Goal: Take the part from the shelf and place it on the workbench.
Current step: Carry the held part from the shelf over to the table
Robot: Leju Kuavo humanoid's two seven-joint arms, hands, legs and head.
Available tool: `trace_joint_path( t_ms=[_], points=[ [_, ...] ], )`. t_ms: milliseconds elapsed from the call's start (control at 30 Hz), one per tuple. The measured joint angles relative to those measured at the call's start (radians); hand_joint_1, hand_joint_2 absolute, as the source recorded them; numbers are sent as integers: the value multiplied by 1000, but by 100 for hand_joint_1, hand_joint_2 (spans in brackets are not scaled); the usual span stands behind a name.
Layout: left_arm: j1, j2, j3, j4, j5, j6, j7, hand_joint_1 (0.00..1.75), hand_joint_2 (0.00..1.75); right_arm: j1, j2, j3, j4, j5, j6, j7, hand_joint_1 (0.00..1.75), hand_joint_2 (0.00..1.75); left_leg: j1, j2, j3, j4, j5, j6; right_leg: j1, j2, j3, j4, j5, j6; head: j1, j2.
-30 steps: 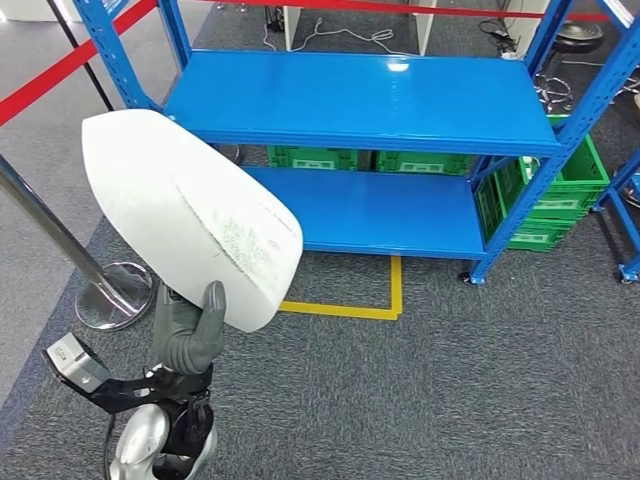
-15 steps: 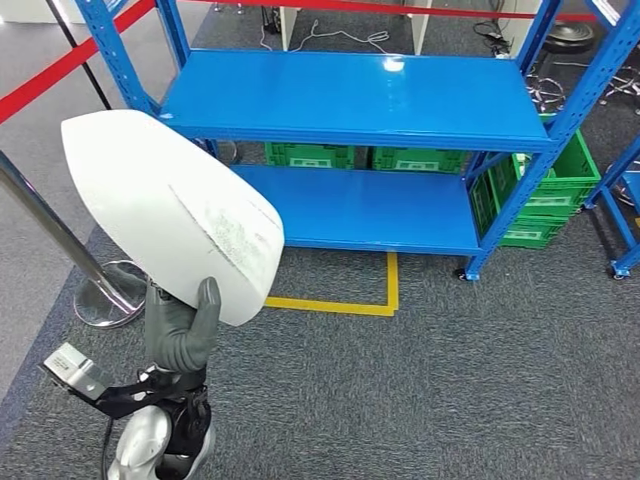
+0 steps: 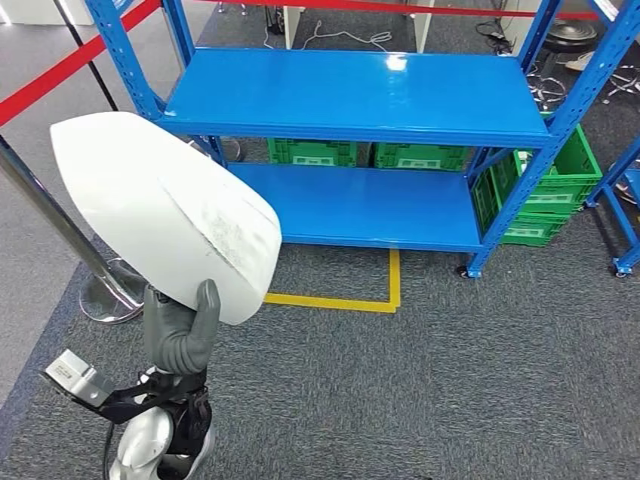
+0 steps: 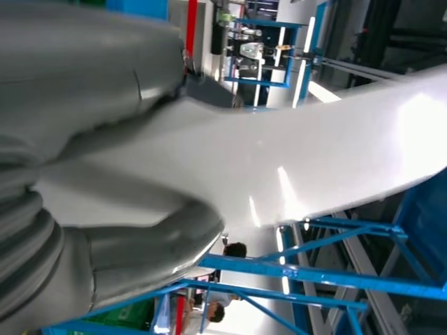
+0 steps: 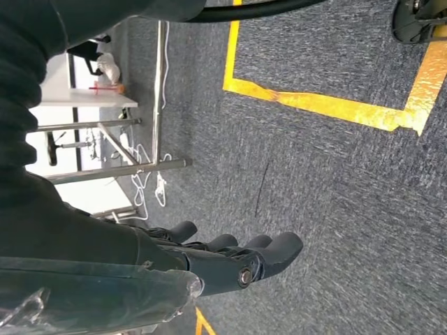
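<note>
A large white, smooth, shell-shaped part is held up at the left of the head view, in front of the blue shelf. My left hand grips its lower edge from beneath, grey thumb against the face. In the left wrist view the part runs across the picture with my left hand wrapped around it. My right hand hangs over grey carpet, dark fingers stretched out together and holding nothing.
The blue shelf's two boards are bare; green crates sit under and beside it. A yellow floor line marks the carpet. A steel post with a round base and red barrier tape stand at the left.
The camera has shifted slightly; the part sits a little further left in view than a second ago. My left hand's grip is unchanged.
</note>
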Motion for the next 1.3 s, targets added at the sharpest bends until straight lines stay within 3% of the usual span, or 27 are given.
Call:
trace_joint_path(
  t_ms=[67, 100, 200, 267, 300, 333, 400, 433, 500, 567, 633, 700, 767, 800, 833, 900, 967, 1033, 1100, 1167, 1233, 1267, 1300],
  points=[
    [1, 4, -5, -2, -12, 2, -7, 175, 175, 1, 0, 0, 0, 5, 4, -6, 0, 175, 1, 0, -7, 8, -5, -11, -2, 0, -6, 1, 7, -12, 0, 0],
    [1, 6, -8, -3, -15, 3, -10, 175, 175, 2, 0, 0, 0, 6, 7, -7, 0, 175, 2, 1, -18, 31, -25, -16, -4, -1, -8, -1, 11, -18, -2, 0],
    [4, 12, -11, -5, -18, 5, -13, 175, 175, 1, 0, 1, 0, -5, 9, -9, 0, 175, 4, 1, -95, 209, -128, -28, -5, -2, -18, -2, 19, -29, -8, 0],
    [8, 16, -12, -5, -18, 6, -13, 175, 175, 2, 0, 0, 0, -15, 8, -9, 0, 175, 5, 1, -130, 293, -156, -30, -4, 3, -27, -1, 24, -29, -8, 0],
    [8, 19, -13, -5, -18, 7, -13, 175, 175, 3, 0, 0, 0, -19, 6, -9, 0, 175, 5, 1, -122, 285, -143, -29, -4, 8, -30, -1, 26, -28, -8, 0],
    [9, 20, -13, -5, -18, 7, -13, 175, 175, 2, 0, -1, 0, -22, 4, -8, 0, 175, 5, -2, -95, 240, -113, -27, -4, 15, -32, -1, 29, -26, -8, 0],
    [9, 23, -14, -7, -19, 7, -13, 175, 175, -1, 1, -3, 0, -26, -2, -7, 0, 175, 9, -29, -15, 103, -54, -21, -3, 32, -37, 2, 33, -19, -8, 0],
    [9, 24, -14, -8, -20, 7, -13, 175, 175, -3, 1, -3, 0, -26, -4, -7, 0, 175, 11, -44, 14, 50, -42, -17, -2, 41, -43, 5, 35, -15, -8, 0],
    [10, 25, -14, -10, -21, 8, -14, 175, 175, -6, 1, -3, 0, -26, -6, -7, 0, 175, 12, -55, 32, 8, -44, -9, -2, 58, -56, 9, 42, -3, -8, 0],
    [11, 26, -14, -10, -21, 8, -14, 175, 175, -3, 0, -4, 0, -27, -7, -6, 0, 175, 12, -38, 29, 6, -42, 3, -4, 60, -68, 13, 42, 8, -7, 0],
    [11, 26, -14, -11, -21, 8, -15, 175, 175, 0, 0, -4, 0, -27, -7, -5, 0, 175, 15, -20, 28, 3, -38, 14, -3, 35, -95, 68, 4, 17, -1, 0],
    [12, 26, -14, -11, -21, 8, -15, 175, 175, -1, 0, -4, 0, -27, -7, -4, 0, 175, 13, 0, 28, 3, -38, 19, -3, 9, -149, 194, -62, 25, 5, 0],
    [13, 26, -14, -11, -21, 8, -15, 175, 175, 0, 0, -4, 0, -27, -7, -4, 0, 175, 12, 22, 27, 3, -38, 20, -3, 2, -185, 286, -92, 29, 5, 0],
    [13, 26, -14, -11, -21, 8, -15, 175, 175, 0, 0, -4, 0, -28, -7, -4, 0, 175, 12, 32, 28, 4, -38, 20, -3, -1, -178, 281, -81, 29, 5, 0],
    [13, 26, -14, -11, -22, 8, -15, 175, 175, 1, 0, -4, 0, -28, -6, -4, 0, 175, 12, 40, 29, 4, -38, 20, -3, -7, -152, 238, -55, 29, 5, 0],
    [13, 26, -14, -12, -22, 7, -15, 175, 175, -1, 0, -4, 0, -28, -5, -4, 0, 175, 8, 56, 31, 5, -40, 16, 0, -45, -77, 102, 0, 26, 6, 0],
    [12, 27, -14, -12, -21, 6, -15, 175, 175, -5, 0, -5, 0, -28, -4, -4, 0, 175, 1, 72, 30, 8, -42, 7, 4, -72, -38, 22, 21, 13, 5, 0],
    [11, 27, -14, -13, -21, 3, -15, 175, 175, -7, 0, -5, 0, -29, -3, -4, 0, 175, -2, 91, 29, 10, -42, -1, 6, -57, -41, 15, 23, -4, 3, 0],
    [10, 26, -14, -13, -20, 1, -15, 175, 175, -5, 0, -5, 0, -30, -2, -3, 0, 175, 1, 83, 24, 24, -57, -12, 3, -36, -45, 13, 29, -16, 1, 0],
    [10, 27, -14, -14, -18, 0, -16, 175, 175, -5, -1, -6, 0, -31, -2, -1, 0, 175, 5, 44, -12, 107, -111, -23, -2, -15, -47, 11, 35, -26, -1, 0],
    [12, 29, -14, -15, -18, 0, -16, 175, 175, -6, -1, -6, 0, -31, -1, -1, 0, 175, 7, 19, -74, 237, -170, -28, -3, 8, -52, 11, 38, -30, -2, 0],
    [12, 30, -14, -15, -18, 0, -16, 175, 175, -6, -1, -6, 0, -31, -1, -1, 0, 175, 7, 16, -95, 278, -179, -28, -3, 20, -54, 11, 39, -31, -2, 0],
    [12, 31, -14, -15, -18, 0, -16, 175, 175, -5, -1, -6, 0, -31, -1, -1, 0, 175, 8, 14, -101, 286, -169, -28, -3, 32, -54, 11, 40, -30, -2, 0]
  ],
)
